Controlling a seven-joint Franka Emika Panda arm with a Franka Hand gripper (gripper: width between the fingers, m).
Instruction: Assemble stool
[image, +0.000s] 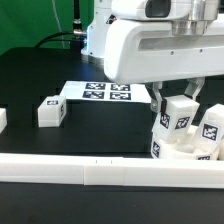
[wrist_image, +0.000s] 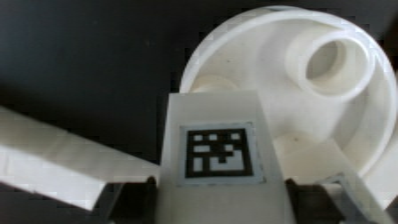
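My gripper is shut on a white blocky leg with a square tag and holds it upright over the round seat at the exterior view's right. In the wrist view the leg sits between my dark fingers, above the seat disc, next to an open round socket. A second leg stands upright on the seat just to the right. A third leg lies loose on the table at the left.
The marker board lies behind the middle of the table. A long white rail runs along the front edge and also shows in the wrist view. Another white piece sits at the far left edge.
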